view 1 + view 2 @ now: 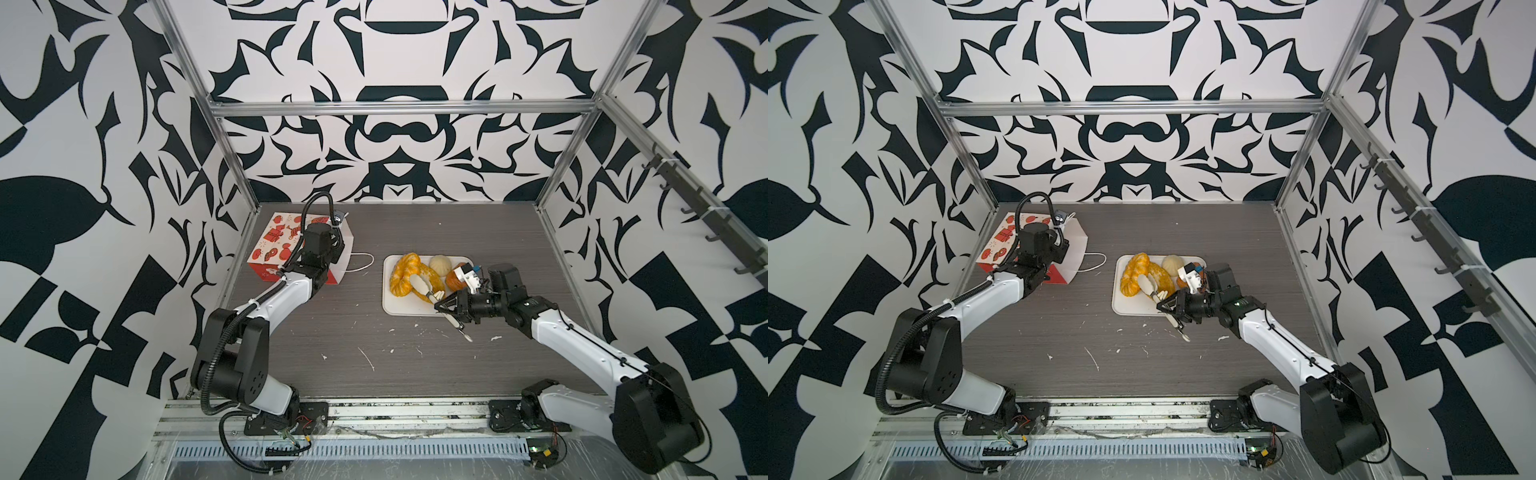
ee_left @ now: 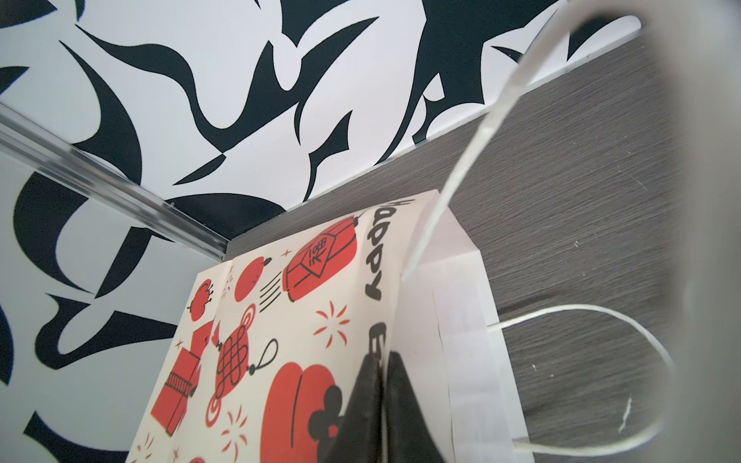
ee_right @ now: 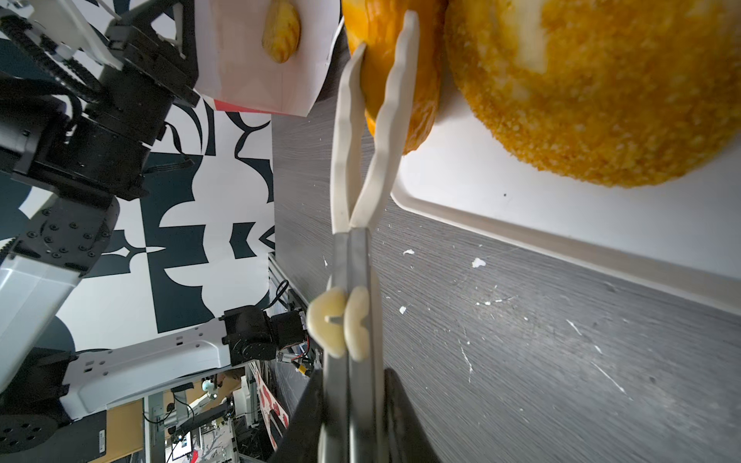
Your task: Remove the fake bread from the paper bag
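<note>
Step in hand, as we judge it: four fake bread pieces [image 1: 405, 274] lie on the tray [image 1: 399, 306], the croissant [image 3: 280, 34] sits inside the paper bag [image 1: 276, 243], the left pincer [image 2: 383, 405] is clamped on its rim, and the right pincer [image 1: 448, 309] grips tongs [image 3: 345, 160] that must next reach in.

The right wrist camera [image 1: 464, 276] covers most of the orange-brown loaf [image 1: 453, 284] in the top right view.

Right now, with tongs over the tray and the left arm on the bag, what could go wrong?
1. The tongs in the right end effector straddle the edge of the twisted ring on the tray; pulling back may drag it off.
2. One pastry lies inside the paper bag, which is on its side. Only the left end effector pinches its rim, so a slip could let the mouth sag shut.
</note>
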Robot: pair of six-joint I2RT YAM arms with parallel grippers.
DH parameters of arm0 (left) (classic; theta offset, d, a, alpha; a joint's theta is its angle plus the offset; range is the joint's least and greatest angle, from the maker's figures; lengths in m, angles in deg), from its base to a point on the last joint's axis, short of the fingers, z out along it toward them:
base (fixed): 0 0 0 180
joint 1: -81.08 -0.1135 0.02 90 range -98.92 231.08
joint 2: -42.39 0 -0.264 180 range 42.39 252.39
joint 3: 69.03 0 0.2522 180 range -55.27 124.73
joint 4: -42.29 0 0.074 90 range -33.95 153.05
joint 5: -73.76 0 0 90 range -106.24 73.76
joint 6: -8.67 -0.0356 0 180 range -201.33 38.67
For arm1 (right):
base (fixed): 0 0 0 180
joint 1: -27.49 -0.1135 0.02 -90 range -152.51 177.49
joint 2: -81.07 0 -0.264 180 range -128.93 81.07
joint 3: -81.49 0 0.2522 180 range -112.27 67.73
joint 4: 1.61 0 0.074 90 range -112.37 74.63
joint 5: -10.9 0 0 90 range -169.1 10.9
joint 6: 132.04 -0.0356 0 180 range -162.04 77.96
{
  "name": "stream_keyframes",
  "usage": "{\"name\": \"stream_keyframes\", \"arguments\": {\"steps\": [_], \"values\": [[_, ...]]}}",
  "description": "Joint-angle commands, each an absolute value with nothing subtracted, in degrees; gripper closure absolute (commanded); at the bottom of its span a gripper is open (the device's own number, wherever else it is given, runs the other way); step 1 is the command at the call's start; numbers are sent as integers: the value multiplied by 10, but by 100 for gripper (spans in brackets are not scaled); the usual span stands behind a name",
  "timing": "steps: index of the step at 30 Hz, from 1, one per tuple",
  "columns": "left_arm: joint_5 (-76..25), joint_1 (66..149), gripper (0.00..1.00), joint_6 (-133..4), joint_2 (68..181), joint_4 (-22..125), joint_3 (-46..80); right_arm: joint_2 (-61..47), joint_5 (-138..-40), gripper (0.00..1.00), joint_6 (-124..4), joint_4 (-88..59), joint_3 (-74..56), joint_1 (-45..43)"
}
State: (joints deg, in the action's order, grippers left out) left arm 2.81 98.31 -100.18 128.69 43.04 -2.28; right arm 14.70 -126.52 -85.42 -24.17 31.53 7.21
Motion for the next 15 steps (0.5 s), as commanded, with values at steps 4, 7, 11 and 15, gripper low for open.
{"name": "stream_keyframes", "arguments": {"steps": [4, 7, 11, 15], "values": [[20, 981, 91, -992, 1287, 414, -22, 150, -1230, 83, -818, -343, 278, 74], [19, 981, 91, -992, 1289, 414, -22, 159, -1228, 75, -817, -355, 272, 74], [18, 981, 91, -992, 1289, 414, -21, 167, -1222, 68, -808, -377, 262, 74], [17, 981, 91, -992, 1289, 413, -22, 177, -1217, 63, -802, -390, 256, 74]]}}
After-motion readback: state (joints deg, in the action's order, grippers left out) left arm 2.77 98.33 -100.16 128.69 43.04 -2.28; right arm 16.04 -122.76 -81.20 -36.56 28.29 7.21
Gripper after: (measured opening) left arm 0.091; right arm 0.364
